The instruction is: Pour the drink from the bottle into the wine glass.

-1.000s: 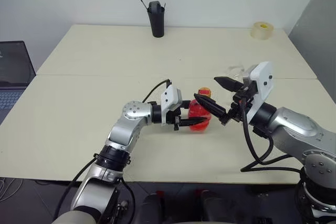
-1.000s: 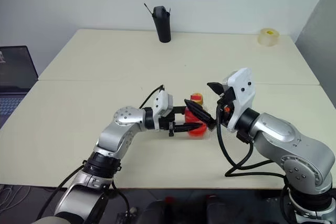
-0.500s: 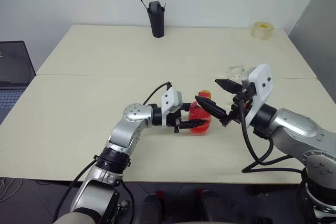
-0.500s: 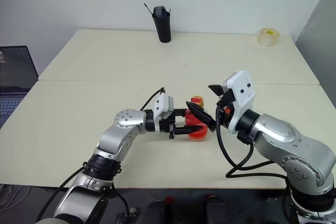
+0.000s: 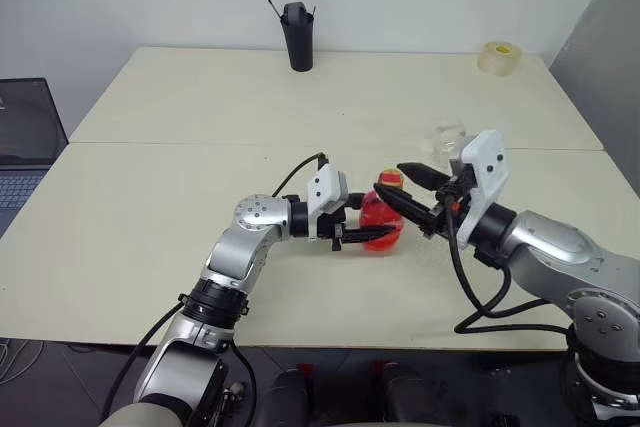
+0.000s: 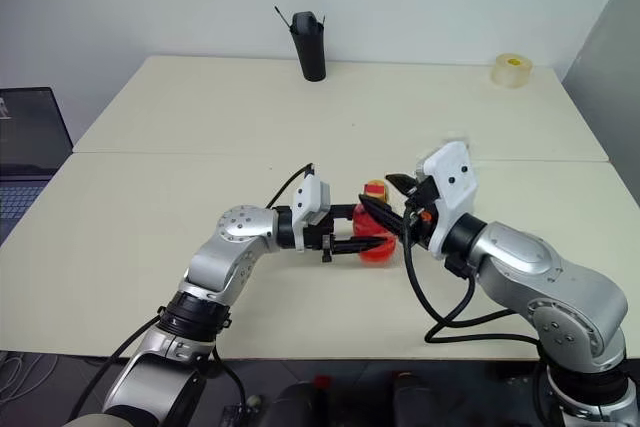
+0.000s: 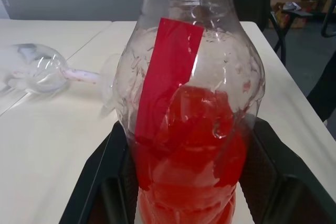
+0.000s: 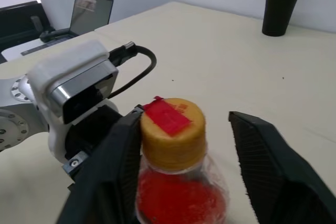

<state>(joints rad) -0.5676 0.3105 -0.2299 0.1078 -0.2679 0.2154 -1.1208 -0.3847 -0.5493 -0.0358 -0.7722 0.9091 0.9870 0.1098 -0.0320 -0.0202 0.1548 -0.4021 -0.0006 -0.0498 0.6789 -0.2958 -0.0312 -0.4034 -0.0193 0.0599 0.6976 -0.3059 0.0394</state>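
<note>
Right gripper (image 5: pixel 412 199) jaws narrowed around the bottle (image 5: pixel 381 224) cap, seemingly not gripping.

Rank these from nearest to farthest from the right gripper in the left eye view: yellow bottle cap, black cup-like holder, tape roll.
1. Yellow bottle cap, between the right gripper fingers.
2. Yellowish tape roll, far right table corner.
3. Black cup-like holder, far edge, leftward.

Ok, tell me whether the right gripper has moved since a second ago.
Yes. The right gripper has crept left toward the bottle that stayed put, its fingers now straddling the yellow cap.
</note>
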